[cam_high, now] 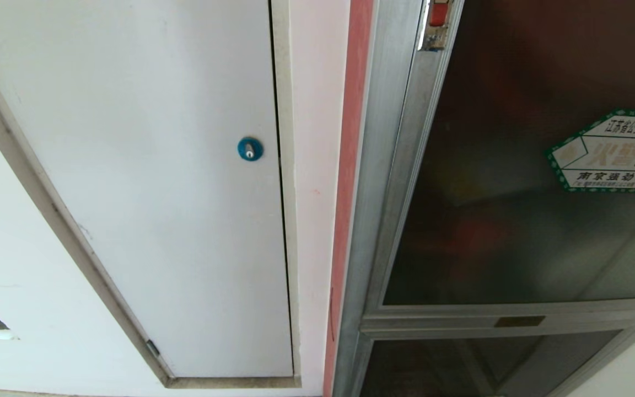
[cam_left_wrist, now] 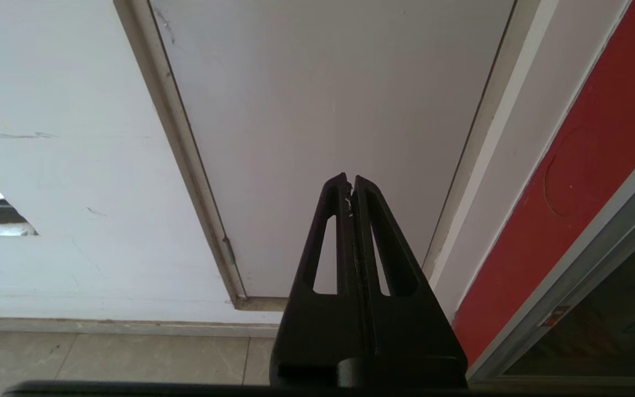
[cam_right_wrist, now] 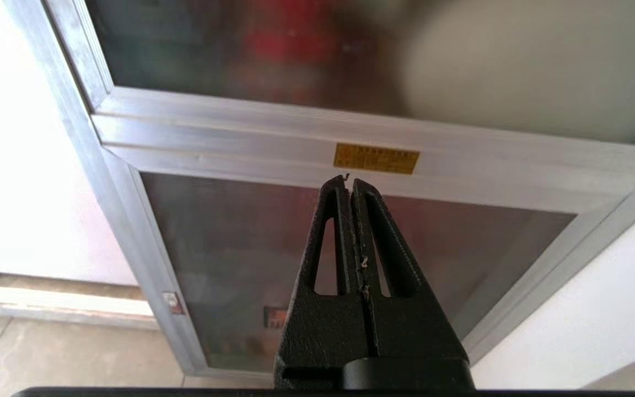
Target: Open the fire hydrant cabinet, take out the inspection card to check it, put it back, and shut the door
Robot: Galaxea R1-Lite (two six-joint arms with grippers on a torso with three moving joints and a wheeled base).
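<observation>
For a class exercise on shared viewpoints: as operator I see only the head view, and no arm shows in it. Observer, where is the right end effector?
Observer: The right end effector is shut and empty. It points at the aluminium rail with the yellow label, between the door and the lower glass panel.
Operator: And the left one?
Observer: The left end effector is shut too and holds nothing. It faces the white flush panel.
</observation>
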